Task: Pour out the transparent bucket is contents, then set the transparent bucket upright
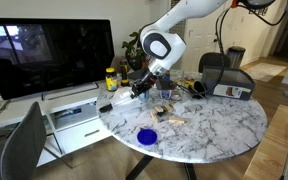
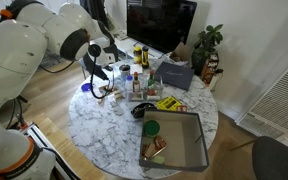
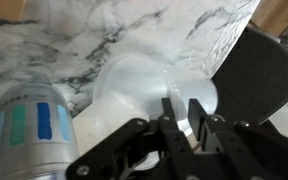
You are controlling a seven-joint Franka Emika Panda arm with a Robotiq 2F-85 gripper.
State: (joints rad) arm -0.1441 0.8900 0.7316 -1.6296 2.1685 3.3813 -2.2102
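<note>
The bucket (image 3: 144, 85) stands on the marble table (image 3: 104, 30), near its edge and just beside a striped can (image 3: 34, 130). Its contents do not show in any view. In the wrist view the gripper (image 3: 187, 118) is at the rim, and its fingers (image 3: 171, 112) seem to pinch the thin wall between them. The step in hand is probably to secure this hold before lifting. The wall looks smooth, so the pinch should be deep and firm, or the bucket may slip when tilted. It is better to lift straight up first, away from the can, then tip over bare marble.
</note>
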